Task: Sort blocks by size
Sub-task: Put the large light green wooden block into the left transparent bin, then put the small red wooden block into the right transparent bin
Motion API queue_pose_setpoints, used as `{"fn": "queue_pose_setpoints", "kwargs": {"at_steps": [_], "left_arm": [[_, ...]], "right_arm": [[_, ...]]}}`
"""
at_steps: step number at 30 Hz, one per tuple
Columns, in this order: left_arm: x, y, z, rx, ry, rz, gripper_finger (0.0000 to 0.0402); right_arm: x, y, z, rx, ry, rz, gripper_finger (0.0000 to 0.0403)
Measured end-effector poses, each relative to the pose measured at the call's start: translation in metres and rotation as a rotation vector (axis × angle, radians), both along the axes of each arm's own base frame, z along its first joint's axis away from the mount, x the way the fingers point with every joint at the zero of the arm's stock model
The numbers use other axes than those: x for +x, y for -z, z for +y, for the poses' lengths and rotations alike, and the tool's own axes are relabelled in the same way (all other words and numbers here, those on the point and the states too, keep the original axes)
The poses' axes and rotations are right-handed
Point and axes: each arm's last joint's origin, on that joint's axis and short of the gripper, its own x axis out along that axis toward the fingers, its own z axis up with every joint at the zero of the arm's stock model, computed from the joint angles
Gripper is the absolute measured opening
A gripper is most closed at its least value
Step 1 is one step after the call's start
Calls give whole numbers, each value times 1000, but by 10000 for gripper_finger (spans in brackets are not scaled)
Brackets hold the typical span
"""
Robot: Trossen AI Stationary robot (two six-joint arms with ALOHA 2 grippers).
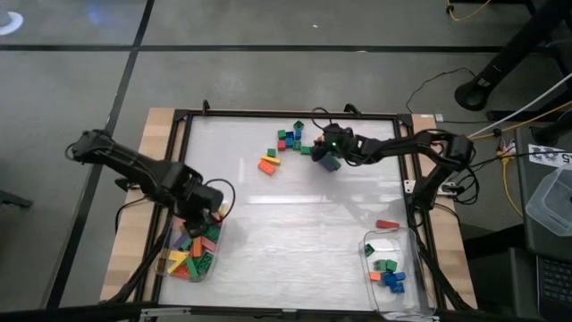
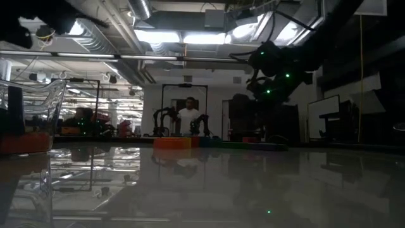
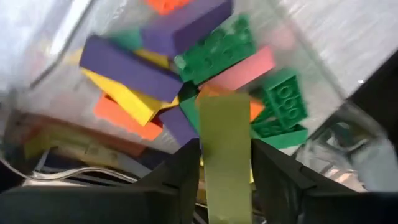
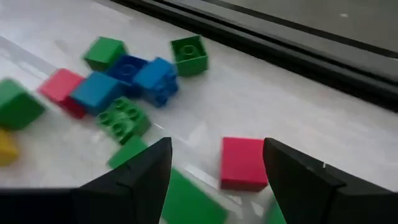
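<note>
My left gripper (image 3: 225,180) hangs over the clear tub (image 1: 192,255) at the table's near left, shut on a long yellow-green block (image 3: 225,124). That tub holds several long blocks in purple, yellow, orange, pink and green (image 3: 155,68). My right gripper (image 4: 217,168) stands open low over the loose pile of blocks (image 1: 290,139) at the table's far middle. A red square block (image 4: 242,162) lies flat on the table just ahead of its fingers, and blue and green ones (image 4: 134,81) lie beyond. My left gripper pinches the long yellow-green block by its two long sides (image 3: 214,162) between its two fingers. The fingers come steeply from above, and the block runs along them. Its free end (image 3: 224,102) points down, clear above the blocks in the tub.
A second clear tub (image 1: 393,268) at the near right holds a few small green, blue and orange blocks, with a red block (image 1: 386,224) on the table beside it. An orange and yellow block (image 1: 268,164) lies left of the pile. A person (image 2: 188,114) stands beyond the table.
</note>
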Motion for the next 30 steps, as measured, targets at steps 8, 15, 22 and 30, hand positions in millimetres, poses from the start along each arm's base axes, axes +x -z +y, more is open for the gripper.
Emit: {"fn": "queue_pose_setpoints", "kwargs": {"at_steps": [8,15,22,30], "left_arm": [[-12,27,-5,41,-18,110,178],[-12,31,-5,39,-18,105,188],[-6,31,-8,9,20,29,188],[-2,31,-10,-7,22,-12,188]], "right_arm": [[8,-16,-6,22,49,113,248],[-3,-11,-18,116,99,126,248],[-3,-11,-19,147,82,95,248],[3,13,-23,166,81,132,248]]}}
